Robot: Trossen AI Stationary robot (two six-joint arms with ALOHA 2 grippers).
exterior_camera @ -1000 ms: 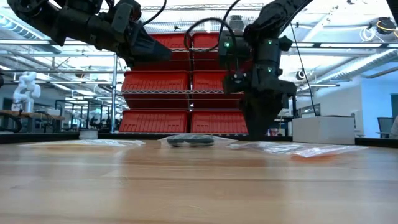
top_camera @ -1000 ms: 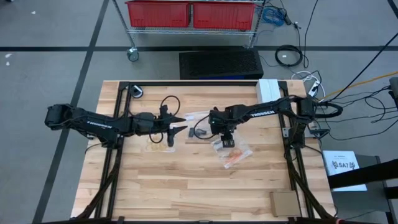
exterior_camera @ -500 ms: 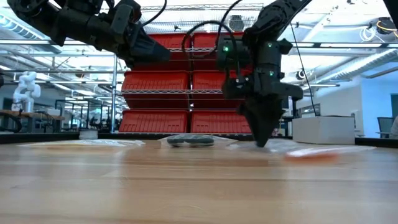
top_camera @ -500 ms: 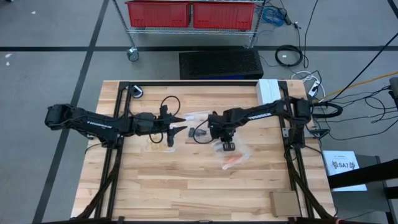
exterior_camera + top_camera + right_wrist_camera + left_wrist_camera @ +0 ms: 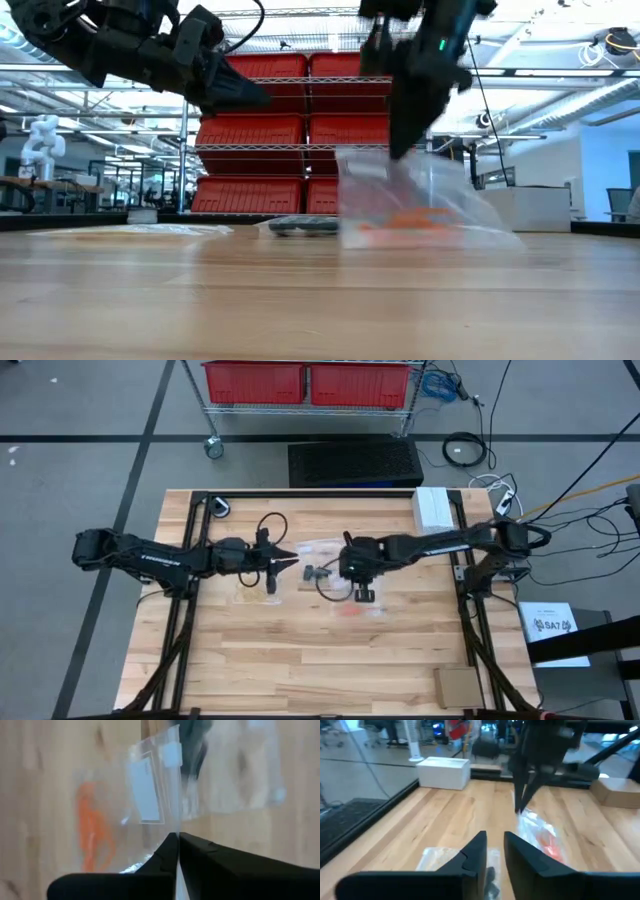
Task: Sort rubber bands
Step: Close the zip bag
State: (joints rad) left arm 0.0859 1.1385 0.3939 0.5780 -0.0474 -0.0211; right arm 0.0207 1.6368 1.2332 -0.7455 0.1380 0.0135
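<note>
Left gripper hovers above the table left of centre, my fingers drawn to a narrow gap around nothing. Beneath it I see a clear bag lying flat; ahead sits another bag with black bands near a loop of black cable. Further right, my right gripper is pinched tight on the top edge of a clear plastic bag, lifted so it hangs, lower edge touching the wood. Orange rubber bands lie bunched at its bottom, a thin streak running along the bag's lower edge. At the far right edge stands a white box.
</note>
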